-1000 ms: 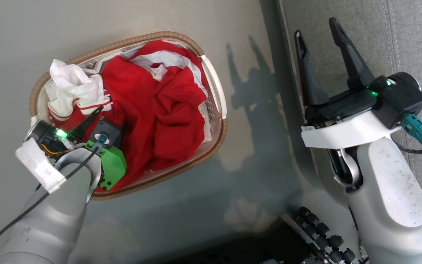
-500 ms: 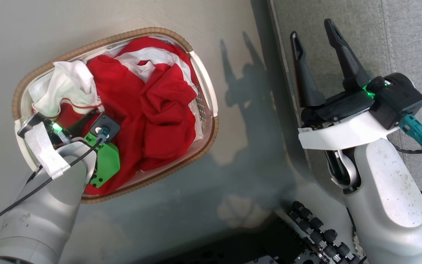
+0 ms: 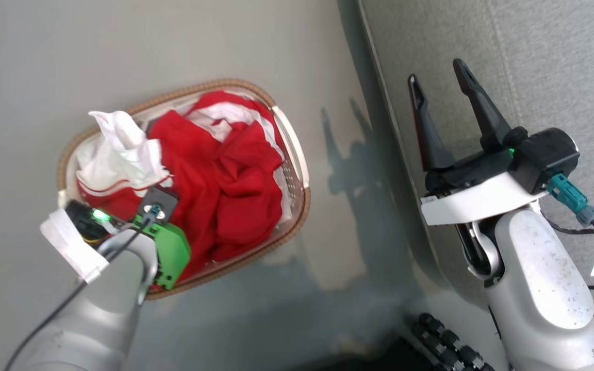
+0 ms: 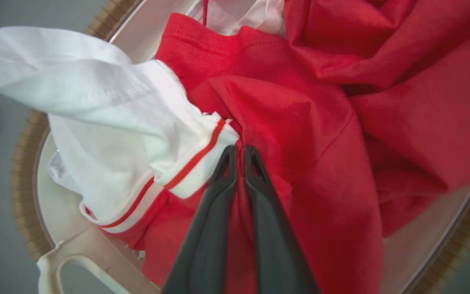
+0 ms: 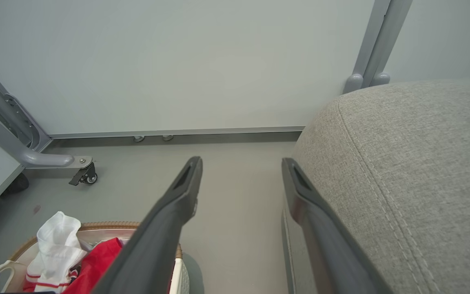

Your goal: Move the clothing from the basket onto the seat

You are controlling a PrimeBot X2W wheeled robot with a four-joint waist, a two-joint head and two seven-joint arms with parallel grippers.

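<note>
Possibly the left pincer [image 4: 239,149], clenched on a thin fold of the red jersey [image 4: 292,122], slips off or drags the basket [image 4: 23,196] along; the right pincer [image 3: 435,70] hangs released.

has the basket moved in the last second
No: the whole view shifted, but the basket keeps much the same gap and angle to the edge of the seat.

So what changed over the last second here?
The left claw closed on red fabric beside the striped cuff; the white sleeve now stands higher. The head camera shifted as well. The right claw stayed open at the seat edge, and the clothing stayed in the basket.
</note>
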